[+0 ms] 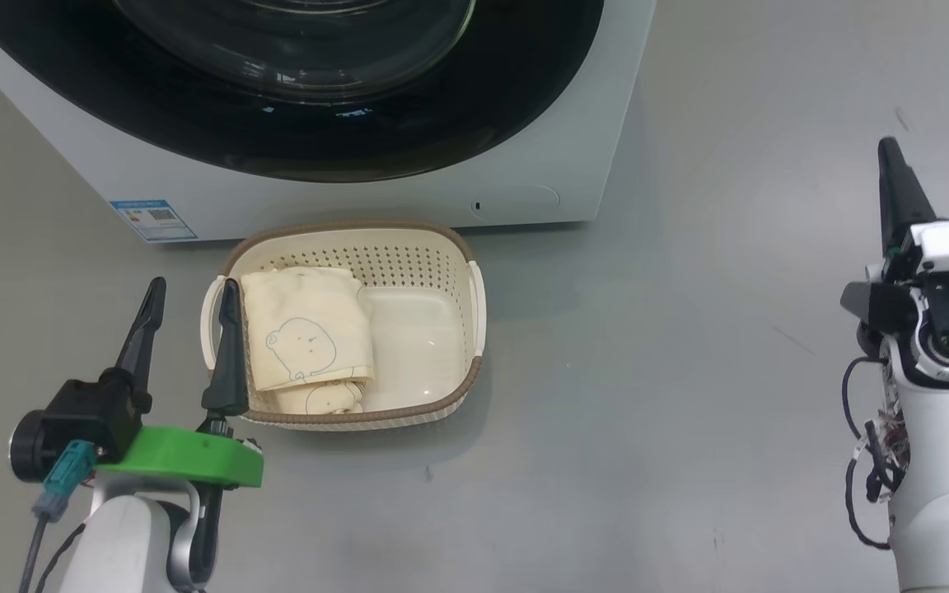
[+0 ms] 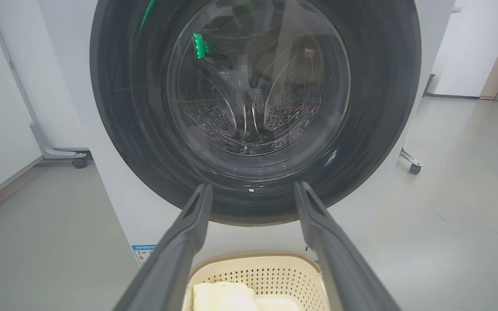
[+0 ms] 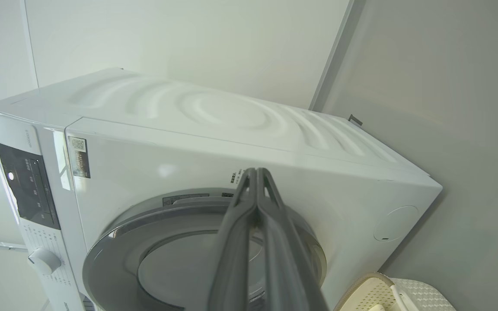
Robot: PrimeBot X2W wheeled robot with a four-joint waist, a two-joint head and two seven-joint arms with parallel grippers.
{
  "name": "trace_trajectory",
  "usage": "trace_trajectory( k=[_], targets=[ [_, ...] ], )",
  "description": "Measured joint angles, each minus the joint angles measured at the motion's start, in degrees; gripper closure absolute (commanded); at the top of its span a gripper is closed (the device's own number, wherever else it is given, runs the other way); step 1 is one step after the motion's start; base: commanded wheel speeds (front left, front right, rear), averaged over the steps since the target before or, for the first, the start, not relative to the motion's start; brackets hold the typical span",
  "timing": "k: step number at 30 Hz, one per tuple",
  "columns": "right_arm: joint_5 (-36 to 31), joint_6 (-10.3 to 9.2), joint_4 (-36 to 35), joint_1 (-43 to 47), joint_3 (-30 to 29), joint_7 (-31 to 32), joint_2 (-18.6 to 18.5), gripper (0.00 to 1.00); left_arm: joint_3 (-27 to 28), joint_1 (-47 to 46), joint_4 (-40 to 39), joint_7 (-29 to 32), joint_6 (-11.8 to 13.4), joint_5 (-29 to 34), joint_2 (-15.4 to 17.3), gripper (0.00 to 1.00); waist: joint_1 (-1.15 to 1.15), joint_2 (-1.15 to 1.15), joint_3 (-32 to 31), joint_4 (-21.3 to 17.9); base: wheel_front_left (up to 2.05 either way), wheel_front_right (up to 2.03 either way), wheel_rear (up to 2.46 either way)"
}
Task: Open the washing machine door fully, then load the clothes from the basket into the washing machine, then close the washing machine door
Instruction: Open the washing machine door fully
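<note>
The white washing machine (image 1: 359, 198) stands ahead with its round, black-rimmed door (image 1: 293, 99) flat against its front. Through the door glass (image 2: 257, 82) I see the steel drum. The cream basket (image 1: 441, 247) sits on the floor right in front of it, with folded cream clothes (image 1: 306, 338) bearing a bear outline in its left half. My left gripper (image 1: 192, 301) is open and empty at the basket's left edge, one finger over the white handle. My right gripper (image 1: 890, 161) is shut and empty, far to the right over bare floor. In the right wrist view its fingers (image 3: 255, 203) point at the machine (image 3: 231, 142).
Grey floor (image 1: 689, 371) spreads to the right of the basket and machine. In the left wrist view, wheeled stands (image 2: 78, 160) flank the machine on both sides. A control panel with a knob (image 3: 43, 260) runs along the machine's top front.
</note>
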Motion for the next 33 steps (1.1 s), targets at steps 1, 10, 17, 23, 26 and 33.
trace_trajectory(
  k=[1, 10, 17, 23, 26, 33],
  targets=[
    [0.5, -0.26, 0.0, -1.2, -0.3, 0.6, -0.1, 1.00, -0.1, -0.4, -0.2, 0.0, 0.0, 0.0, -0.1, 0.00, 0.00, 0.00, 0.6, 0.2, 0.00, 0.00, 0.00],
    [4.2, -3.25, 0.1, -10.9, -2.1, 4.5, -1.4, 1.00, -0.3, -3.2, -1.6, 0.0, -0.5, 0.0, -0.4, 0.00, 0.00, 0.00, 5.1, 1.9, 0.00, 0.00, 0.00],
    [7.1, -6.32, 0.6, -18.8, -3.0, 7.3, -2.9, 1.00, -1.2, -5.7, -1.8, 0.0, -0.7, 0.0, -0.7, 0.00, 0.00, 0.00, 8.7, 3.5, 0.00, 0.00, 0.00],
    [8.2, -9.33, 2.1, -24.8, -2.3, 10.3, -4.3, 1.00, -1.8, -7.2, -2.0, 0.0, -0.9, 0.0, -1.0, 0.00, 0.00, 0.00, 11.5, 5.1, 0.00, 0.00, 0.00],
    [8.1, -9.94, 2.7, -27.4, -0.7, 12.3, -4.9, 1.00, -2.3, -8.0, -2.0, 0.0, -1.0, 0.0, -1.1, 0.00, 0.00, 0.00, 12.9, 6.0, 0.00, 0.00, 0.00],
    [7.2, -11.02, 4.0, -33.2, 3.2, 16.2, -6.4, 1.00, -3.5, -9.7, -2.0, 0.0, -1.0, -0.1, -1.6, 0.00, 0.00, 0.00, 15.9, 8.3, 0.00, 0.00, 0.00]
  ],
)
